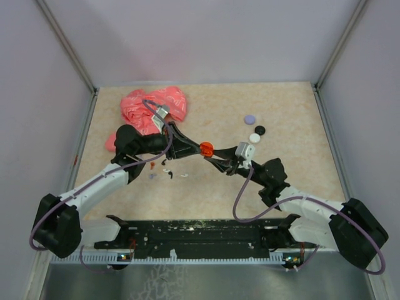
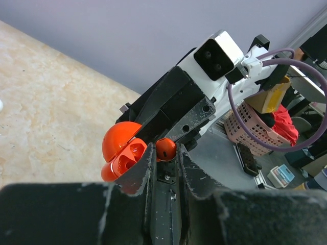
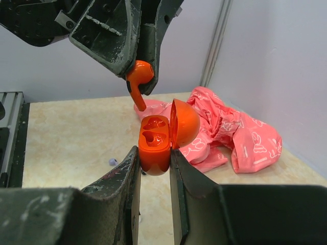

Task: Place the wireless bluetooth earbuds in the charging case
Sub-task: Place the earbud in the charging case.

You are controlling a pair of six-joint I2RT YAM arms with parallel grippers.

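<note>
Just above the charging case (image 3: 154, 148) rim, the earbud (image 3: 139, 75) hangs clear, stem down.

An orange earbud (image 3: 139, 72) hangs stem-down just above the open orange charging case (image 3: 155, 149)

glossy orange plastic case (image 3: 154, 147), matt pink cloth (image 3: 236, 137)

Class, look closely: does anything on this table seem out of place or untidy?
A crumpled pink printed cloth lies heaped at the far left, unrelated to the earbud work. Tiny earbuds lie scattered loose near the middle.
</note>
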